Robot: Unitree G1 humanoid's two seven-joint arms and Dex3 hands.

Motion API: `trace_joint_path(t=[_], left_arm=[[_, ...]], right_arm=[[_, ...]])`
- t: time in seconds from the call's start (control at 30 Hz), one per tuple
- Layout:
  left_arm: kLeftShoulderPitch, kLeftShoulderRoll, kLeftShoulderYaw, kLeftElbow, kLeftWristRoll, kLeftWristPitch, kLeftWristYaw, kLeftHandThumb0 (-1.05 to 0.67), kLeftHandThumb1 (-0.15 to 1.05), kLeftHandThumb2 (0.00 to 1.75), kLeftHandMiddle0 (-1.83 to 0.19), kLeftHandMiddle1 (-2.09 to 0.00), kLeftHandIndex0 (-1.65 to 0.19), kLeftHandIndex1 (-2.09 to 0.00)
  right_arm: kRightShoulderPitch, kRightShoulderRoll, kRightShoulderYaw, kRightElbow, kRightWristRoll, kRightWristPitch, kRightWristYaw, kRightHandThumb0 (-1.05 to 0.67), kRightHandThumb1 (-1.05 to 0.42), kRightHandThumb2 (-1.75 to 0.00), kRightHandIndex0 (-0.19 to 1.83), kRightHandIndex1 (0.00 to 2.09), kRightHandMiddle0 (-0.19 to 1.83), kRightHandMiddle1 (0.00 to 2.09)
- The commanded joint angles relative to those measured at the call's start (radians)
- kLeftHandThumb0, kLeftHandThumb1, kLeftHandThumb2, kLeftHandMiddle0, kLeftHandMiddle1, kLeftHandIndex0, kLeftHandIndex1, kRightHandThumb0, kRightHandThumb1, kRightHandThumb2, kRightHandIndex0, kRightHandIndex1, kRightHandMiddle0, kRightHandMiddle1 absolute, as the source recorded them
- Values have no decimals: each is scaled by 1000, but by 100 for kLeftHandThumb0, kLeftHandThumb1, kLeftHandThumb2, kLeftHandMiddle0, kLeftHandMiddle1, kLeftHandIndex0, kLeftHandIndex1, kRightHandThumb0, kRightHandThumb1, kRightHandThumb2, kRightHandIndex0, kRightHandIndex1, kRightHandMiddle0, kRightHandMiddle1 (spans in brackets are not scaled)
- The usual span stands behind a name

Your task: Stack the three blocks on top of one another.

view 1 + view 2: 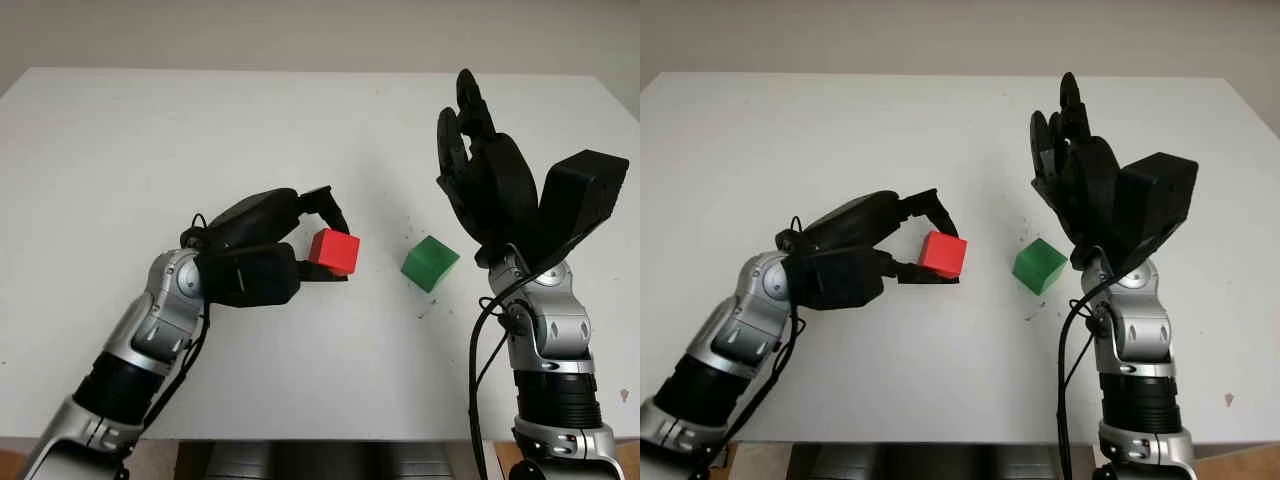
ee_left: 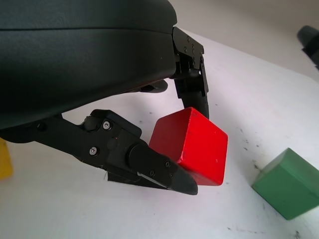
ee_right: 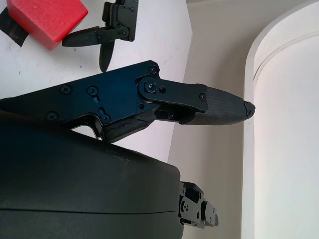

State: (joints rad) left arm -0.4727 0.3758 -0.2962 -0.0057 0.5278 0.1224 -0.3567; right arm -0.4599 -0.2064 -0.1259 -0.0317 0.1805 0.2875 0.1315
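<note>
My left hand [image 1: 944,254] is shut on the red block [image 1: 334,251] near the middle of the white table [image 1: 150,130], with one finger [image 2: 197,97] behind the block and the thumb [image 2: 164,174] in front. The block is slightly tilted, and I cannot tell whether it touches the table. The green block [image 1: 430,263] lies on the table a short way to its right, untouched. A sliver of the yellow block [image 2: 4,159] appears at the edge of the left wrist view, behind the left hand. My right hand [image 1: 460,115] is open, raised above the table to the right of the green block.
Small dark specks mark the table around the green block. The table's front edge runs close to both forearms. Bare tabletop stretches to the far side and to the left.
</note>
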Motion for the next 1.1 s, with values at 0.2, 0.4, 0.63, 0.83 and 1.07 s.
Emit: trace_joint_path(t=[0.2, 0.4, 0.63, 0.83, 1.07], left_arm=[[30, -8, -27, -18, 94, 28, 66, -37, 103, 6, -24, -5, -26, -157], [20, -8, -18, -3, 106, 44, 60, -36, 102, 5, -26, -6, -28, -154], [4, 5, -20, 3, 108, 55, 34, -37, 100, 5, -28, -6, -33, -150], [-11, 17, -38, -9, 147, 90, -9, -45, 99, 5, -19, -5, -29, -97], [-17, 28, -44, -23, 167, 78, -34, -56, 100, 6, -1, -3, -18, -9]], right_arm=[[12, 5, -4, -28, 7, 10, -4, -72, -105, -55, -19, 0, -19, 0], [14, 6, -6, -30, 13, 12, -4, -72, -105, -56, -19, 0, -19, 0], [12, 6, -4, -28, 16, 15, -6, -71, -105, -55, -19, 0, -19, 0], [9, 6, -3, -23, 10, 9, -8, -72, -105, -55, -19, 0, -19, 0], [10, 6, -4, -26, 16, 14, -6, -72, -105, -54, -19, 0, -19, 0]])
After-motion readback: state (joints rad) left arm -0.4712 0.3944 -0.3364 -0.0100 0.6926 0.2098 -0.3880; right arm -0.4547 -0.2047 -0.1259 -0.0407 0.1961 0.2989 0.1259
